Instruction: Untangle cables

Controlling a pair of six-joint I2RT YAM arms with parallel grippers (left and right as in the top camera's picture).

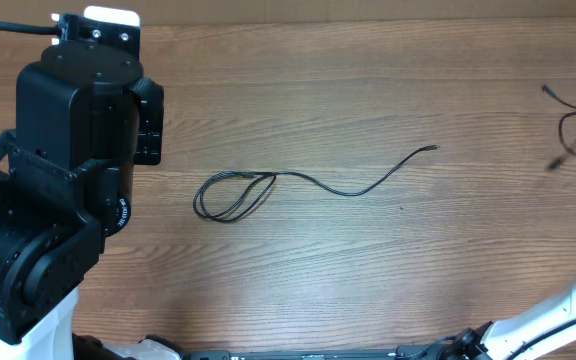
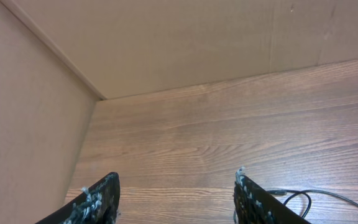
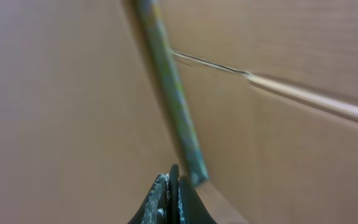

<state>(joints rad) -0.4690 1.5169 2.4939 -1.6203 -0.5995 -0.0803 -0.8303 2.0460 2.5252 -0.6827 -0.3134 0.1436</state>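
**Cables on table, right claw holding one**

Looking down from above and seeing one thin black cable lying near the middle of the wood table. Curling into a few loose loops at its left end, one over another. Then running off to the right in a soft wave and ending in a small plug.

Spotting a second cable too, far off at the right edge of the table, well apart from the first. Looking blurry and partly cut off, so not telling how it is looped.

Noticing the big black left arm filling the left side, beside the loops but not touching them.

Peeking through the left wrist view: finding the left claw with its two fingers spread wide apart, holding nothing, hanging over bare wood and facing a brown wall. Catching a bit of the cable at the bottom right, just beside one finger.

Peeking through the right wrist view: finding the right claw with its fingers pressed together, gripping the second cable, pointing at a blurry brown wall.
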